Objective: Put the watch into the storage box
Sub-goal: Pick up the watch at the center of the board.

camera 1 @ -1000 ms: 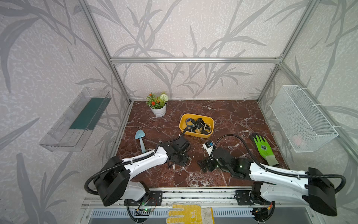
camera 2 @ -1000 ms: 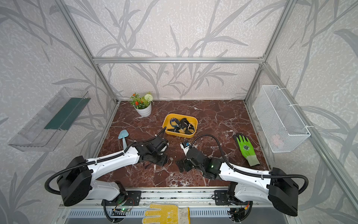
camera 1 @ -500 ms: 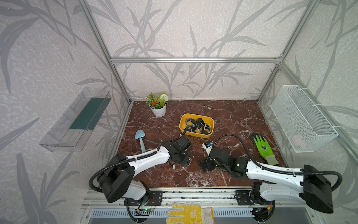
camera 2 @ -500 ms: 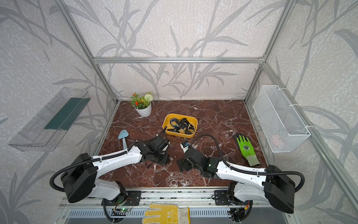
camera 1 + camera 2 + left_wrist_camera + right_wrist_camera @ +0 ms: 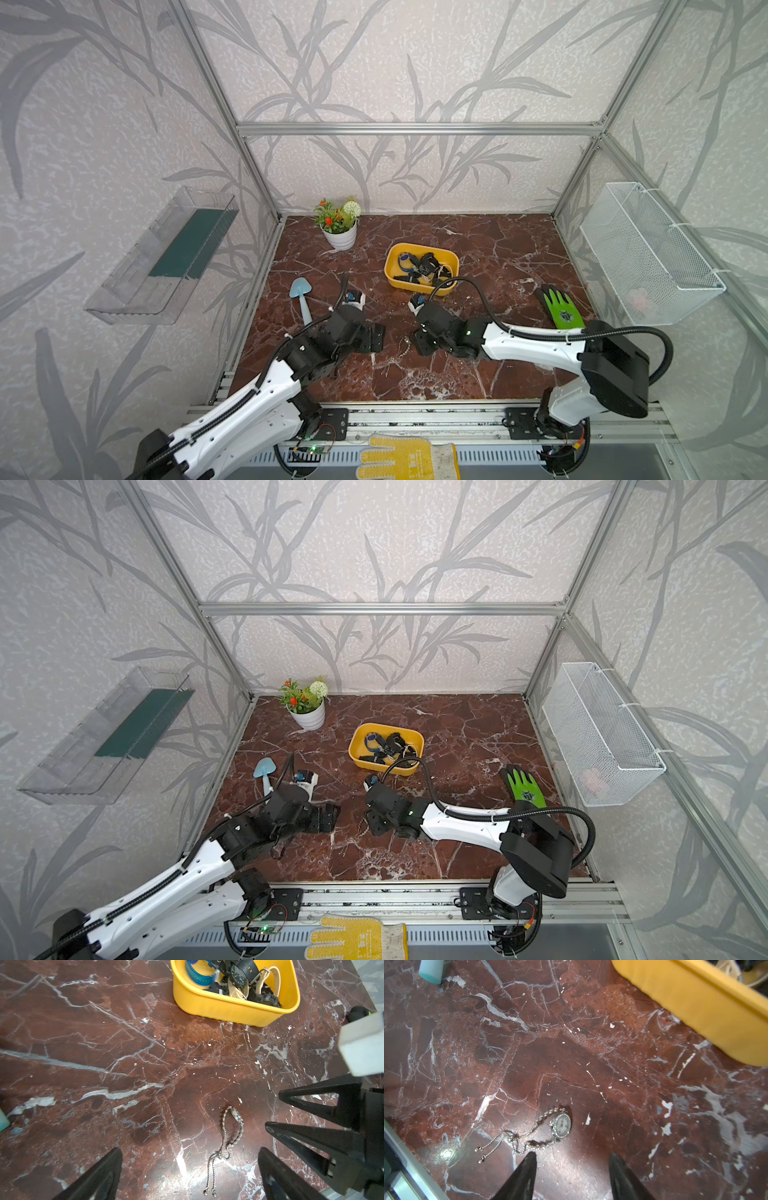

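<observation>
The left gripper (image 5: 190,1150) stands spread wide just above the marble tabletop (image 5: 124,1064) and holds nothing. The watch (image 5: 230,1132), a silvery thing on a thin chain band, lies flat between its two black fingers (image 5: 99,1176) and touches neither. The right gripper (image 5: 572,1154) faces it from the other side, jaws partly apart and empty, with the watch's round face just ahead of the tips (not between them).

So the watch is outside the storage box (image 5: 228,1007), on the box's near side toward the robot, apart from its wall. The box holds a heap of other watches (image 5: 239,976), black, blue and cream.

The dial's marks are too small to read, and so is the dark print on the green glove (image 5: 561,307) to the box's right. In both top views the watch is only a faint glint and the fingertips hide under the wrists. In the right wrist view the box is blurred and cut off.
</observation>
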You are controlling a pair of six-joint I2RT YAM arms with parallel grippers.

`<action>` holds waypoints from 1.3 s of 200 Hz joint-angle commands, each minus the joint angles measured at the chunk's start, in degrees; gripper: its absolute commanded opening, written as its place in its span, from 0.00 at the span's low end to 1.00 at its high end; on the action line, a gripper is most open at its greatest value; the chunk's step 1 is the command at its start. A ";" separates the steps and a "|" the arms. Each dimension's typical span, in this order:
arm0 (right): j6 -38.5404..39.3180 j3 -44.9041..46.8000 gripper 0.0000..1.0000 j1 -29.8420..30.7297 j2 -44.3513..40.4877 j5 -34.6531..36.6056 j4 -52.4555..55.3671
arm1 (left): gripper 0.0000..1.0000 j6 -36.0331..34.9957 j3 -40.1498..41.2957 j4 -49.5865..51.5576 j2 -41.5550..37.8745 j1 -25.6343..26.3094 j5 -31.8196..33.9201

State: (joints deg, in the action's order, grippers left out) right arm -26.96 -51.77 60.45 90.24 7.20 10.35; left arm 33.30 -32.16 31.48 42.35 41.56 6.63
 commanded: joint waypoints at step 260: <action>2.59 -18.76 0.12 2.48 20.45 2.60 14.64 | 0.98 6.13 6.73 4.00 -12.81 0.06 -2.33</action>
State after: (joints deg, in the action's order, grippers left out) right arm -24.86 -69.54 62.85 110.43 8.32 23.00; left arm 38.72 -25.74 35.53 29.41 41.56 4.01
